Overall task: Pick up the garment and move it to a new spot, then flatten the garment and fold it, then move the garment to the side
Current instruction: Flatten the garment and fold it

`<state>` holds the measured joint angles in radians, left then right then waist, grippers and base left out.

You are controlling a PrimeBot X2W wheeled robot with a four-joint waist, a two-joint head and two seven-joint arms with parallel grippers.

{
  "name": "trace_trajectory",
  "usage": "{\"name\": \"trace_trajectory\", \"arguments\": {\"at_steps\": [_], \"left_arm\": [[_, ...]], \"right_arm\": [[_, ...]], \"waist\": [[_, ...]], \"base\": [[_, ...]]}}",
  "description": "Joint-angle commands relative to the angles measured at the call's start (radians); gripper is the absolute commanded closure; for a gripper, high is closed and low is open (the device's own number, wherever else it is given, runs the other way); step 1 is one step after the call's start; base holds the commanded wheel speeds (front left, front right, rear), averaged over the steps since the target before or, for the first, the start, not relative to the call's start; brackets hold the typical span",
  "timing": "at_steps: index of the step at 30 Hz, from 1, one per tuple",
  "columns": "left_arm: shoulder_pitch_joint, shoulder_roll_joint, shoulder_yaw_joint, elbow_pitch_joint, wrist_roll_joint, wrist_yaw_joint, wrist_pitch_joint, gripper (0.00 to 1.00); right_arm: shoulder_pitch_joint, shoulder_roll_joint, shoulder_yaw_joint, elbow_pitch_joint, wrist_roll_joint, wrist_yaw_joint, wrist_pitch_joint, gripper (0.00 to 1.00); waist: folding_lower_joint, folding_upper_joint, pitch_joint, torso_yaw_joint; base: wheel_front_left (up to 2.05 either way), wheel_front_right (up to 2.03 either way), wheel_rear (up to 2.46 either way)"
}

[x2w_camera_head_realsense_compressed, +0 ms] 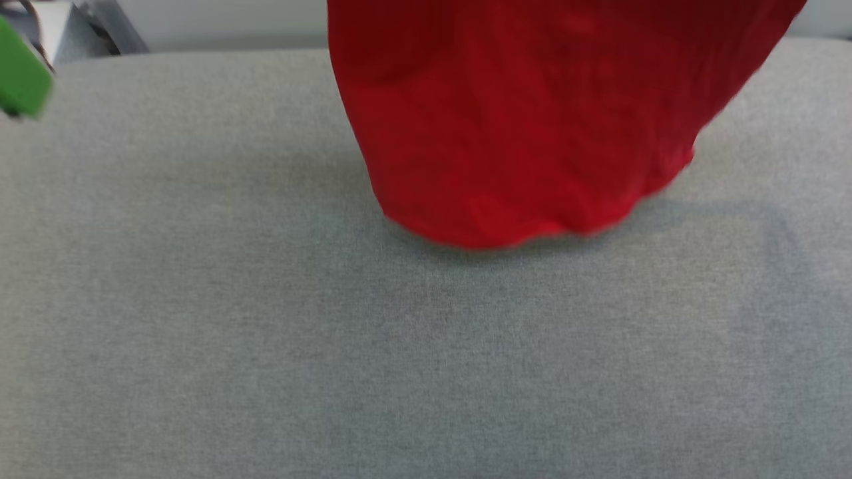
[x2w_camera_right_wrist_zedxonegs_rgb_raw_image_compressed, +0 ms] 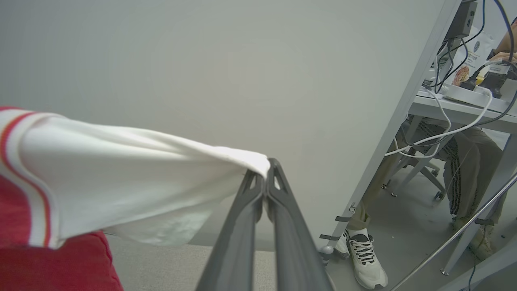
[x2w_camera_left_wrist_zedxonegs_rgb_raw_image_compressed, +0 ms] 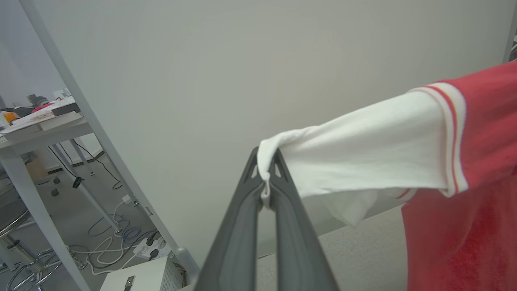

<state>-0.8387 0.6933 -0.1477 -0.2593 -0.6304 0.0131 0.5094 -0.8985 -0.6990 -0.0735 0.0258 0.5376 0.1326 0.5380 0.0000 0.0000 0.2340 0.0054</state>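
The garment [x2w_camera_head_realsense_compressed: 519, 126] hangs in the air over the grey table [x2w_camera_head_realsense_compressed: 266, 332], its red body blurred, its lower hem just above the cloth surface. In the left wrist view my left gripper [x2w_camera_left_wrist_zedxonegs_rgb_raw_image_compressed: 265, 159] is shut on the tip of one white sleeve [x2w_camera_left_wrist_zedxonegs_rgb_raw_image_compressed: 363, 149], which stretches away to the striped trim and red body [x2w_camera_left_wrist_zedxonegs_rgb_raw_image_compressed: 476, 194]. My right gripper [x2w_camera_right_wrist_zedxonegs_rgb_raw_image_compressed: 264, 169] is shut on the end of the other white sleeve [x2w_camera_right_wrist_zedxonegs_rgb_raw_image_compressed: 133, 190], pulled taut toward the red body [x2w_camera_right_wrist_zedxonegs_rgb_raw_image_compressed: 52, 262]. The printed side is not visible.
A green object [x2w_camera_head_realsense_compressed: 23, 80] sits at the table's far left edge. A pale wall stands behind the table. A desk [x2w_camera_left_wrist_zedxonegs_rgb_raw_image_compressed: 36, 125] with cables on the floor is off to the left; a seated person's legs and shoe [x2w_camera_right_wrist_zedxonegs_rgb_raw_image_compressed: 365, 258] are beside a desk on the right.
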Motion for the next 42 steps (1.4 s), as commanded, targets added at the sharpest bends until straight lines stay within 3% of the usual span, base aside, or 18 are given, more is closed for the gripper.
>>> {"name": "trace_trajectory", "arguments": {"at_steps": [1, 7, 12, 22, 31, 42], "left_arm": [[-0.07, 0.013, 0.004, 0.028, 0.022, -0.011, -0.015, 1.0], [-0.34, -0.001, -0.024, 0.201, 0.085, -0.063, -0.089, 1.0], [-0.556, -0.046, -0.065, 0.363, 0.147, -0.09, -0.19, 1.0], [-0.777, -0.129, -0.121, 0.643, 0.231, -0.108, -0.429, 1.0], [-0.677, -0.188, -0.148, 0.79, 0.203, -0.121, -0.584, 1.0], [-0.327, -0.268, -0.187, 0.869, 0.119, -0.13, -0.673, 1.0]], "right_arm": [[-0.066, 0.004, 0.009, 0.026, -0.015, -0.002, -0.02, 1.0], [-0.332, 0.074, 0.059, 0.184, -0.09, -0.002, -0.119, 1.0], [-0.521, 0.136, 0.08, 0.323, -0.171, -0.002, -0.227, 1.0], [-0.731, 0.24, 0.049, 0.573, -0.303, -0.002, -0.459, 1.0], [-0.644, 0.318, 0.017, 0.704, -0.315, -0.002, -0.605, 1.0], [-0.366, 0.302, 0.103, 0.765, -0.23, -0.002, -0.613, 1.0]], "waist": [[0.0, 0.0, 0.141, -0.023], [0.0, 0.0, 0.264, -0.038], [0.0, 0.0, 0.345, -0.043], [0.0, 0.0, 0.442, -0.033], [0.0, 0.0, 0.434, -0.012], [0.0, 0.0, 0.299, 0.009]], "base": [[0.0, 0.0, 0.0], [0.0, 0.0, 0.0], [0.0, 0.0, 0.0], [0.0, 0.0, 0.0], [0.0, 0.0, 0.0], [0.0, 0.0, 0.0]]}}
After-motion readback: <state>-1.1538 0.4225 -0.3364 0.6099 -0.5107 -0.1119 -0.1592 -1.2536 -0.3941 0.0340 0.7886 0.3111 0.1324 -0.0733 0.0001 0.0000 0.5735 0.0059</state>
